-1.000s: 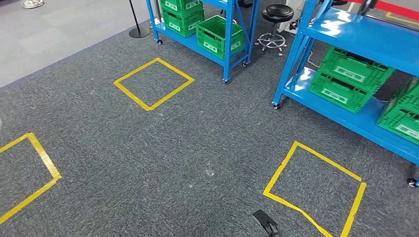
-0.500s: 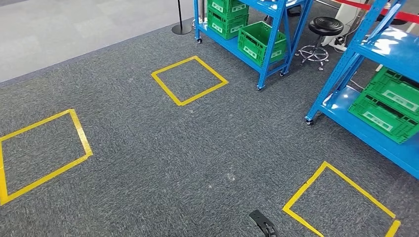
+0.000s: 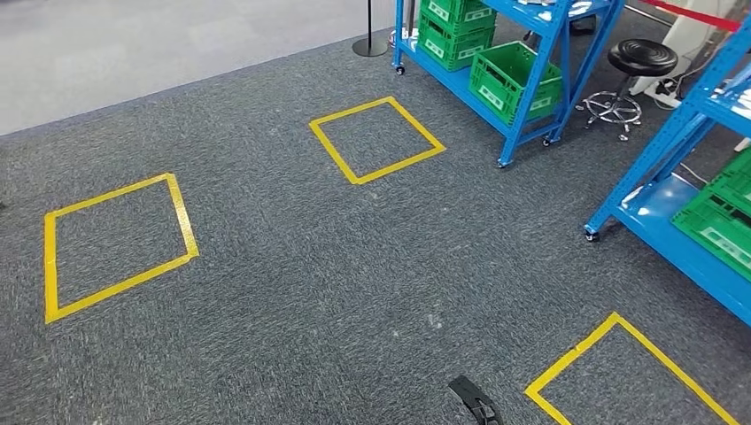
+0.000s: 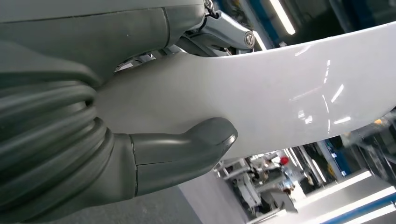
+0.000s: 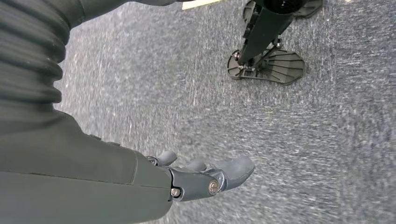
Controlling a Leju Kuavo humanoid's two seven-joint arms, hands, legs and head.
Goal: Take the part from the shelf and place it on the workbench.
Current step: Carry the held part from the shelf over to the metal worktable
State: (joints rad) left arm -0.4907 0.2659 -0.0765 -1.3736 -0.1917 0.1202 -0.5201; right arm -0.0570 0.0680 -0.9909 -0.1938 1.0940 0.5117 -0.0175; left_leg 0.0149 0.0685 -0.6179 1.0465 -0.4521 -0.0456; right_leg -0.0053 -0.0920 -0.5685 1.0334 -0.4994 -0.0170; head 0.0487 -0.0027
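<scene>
Part [image 4: 280,88], white and glossy, lies against the left hand [image 4: 140,140], thumb pressed to it; the other fingers are hidden, so the grip cannot be told. Right hand [image 5: 205,177] hangs over carpet, fingers loosely spread, holding nothing. Camera has swung left since earlier: blue shelves [image 3: 531,80] with green crates [image 3: 514,80] sit further right, three yellow tape squares [image 3: 376,140] showing.

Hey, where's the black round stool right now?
In the head view the black stool stands on the carpet at the upper right, between the two blue shelf racks, just right of the farther rack's green crate.
</scene>
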